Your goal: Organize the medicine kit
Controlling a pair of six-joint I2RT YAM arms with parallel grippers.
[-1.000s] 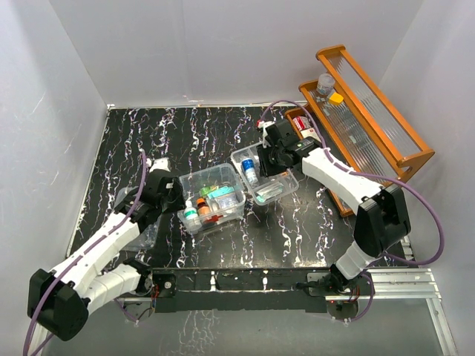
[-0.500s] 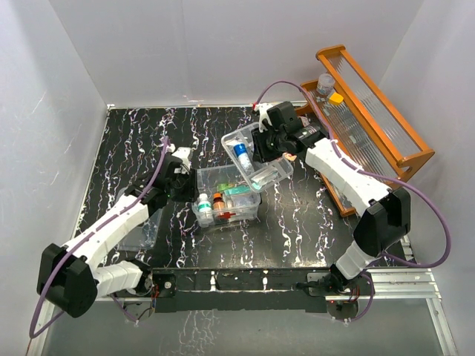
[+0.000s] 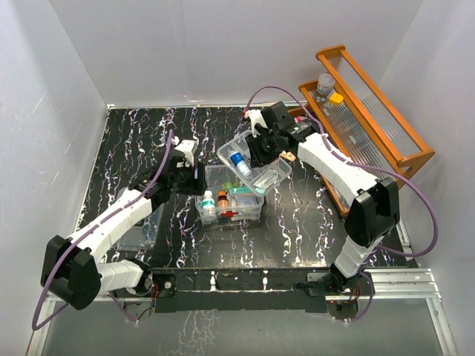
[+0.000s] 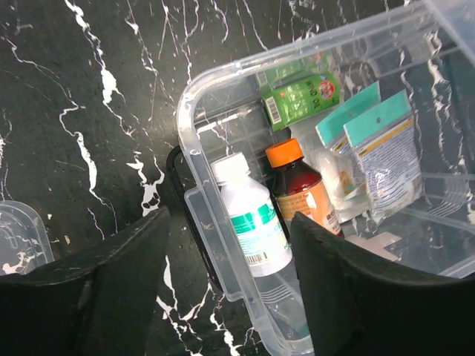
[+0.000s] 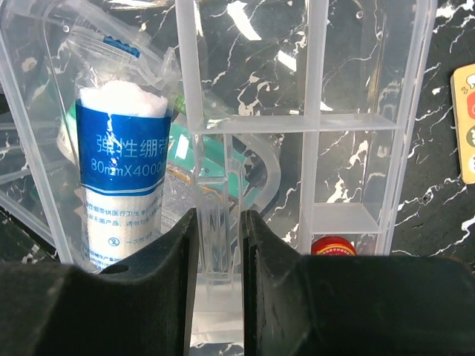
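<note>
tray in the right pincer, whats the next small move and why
Probably ease the tray down onto the box. The right pincer is shut on the tray's divider and holds it above the box's far right corner, with the bandage roll inside. The left pincer stands open at the box's left end.

Bright, even light, soft shadows, glints on the medicine kit (image 4: 183,141), near jaws dark and blurred.

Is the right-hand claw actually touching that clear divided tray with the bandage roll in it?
Touching. The right wrist view shows the right gripper pinching a thin upright wall of the clear tray between both fingers, with no gap.
</note>
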